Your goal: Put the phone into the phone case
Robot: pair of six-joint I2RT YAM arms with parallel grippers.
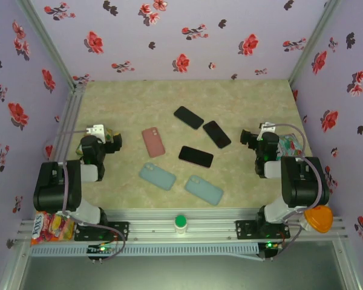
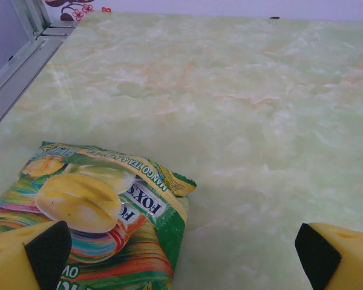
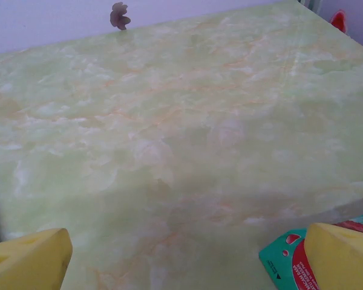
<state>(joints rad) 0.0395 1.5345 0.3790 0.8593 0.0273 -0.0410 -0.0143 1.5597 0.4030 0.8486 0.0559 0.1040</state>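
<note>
– Fingers: report the state on both sides

– Released on both. The left gripper has its yellow fingers spread wide with nothing between them, and the right gripper is the same. Neither holds anything

– Locate the task items, using the pink case as reference

– Three black phones lie flat on the table, all to the right of the pink case. The near phone is closest to it, the middle phone is further right, and the far phone is toward the back wall. None sits in a case. The left blue case and the right blue case lie on the arms' side of the pink case

– Gripper positions?

– The left gripper hangs left of the pink case, over a snack bag. The right gripper is well right of it, past the phones, beside a second packet

– List the likely faults from here

– Fault 1: a phone is thin and lies flat, so fingers closing on its edges may slip off or push it along the table. Fault 2: a loose case may slide or tip when a phone is pressed in, unless the other gripper braces it. Fault 3: the phone and case may not match, because which phone fits which case cannot be told from here. Fault 4: a low descent on the left may snag the snack bag
</note>
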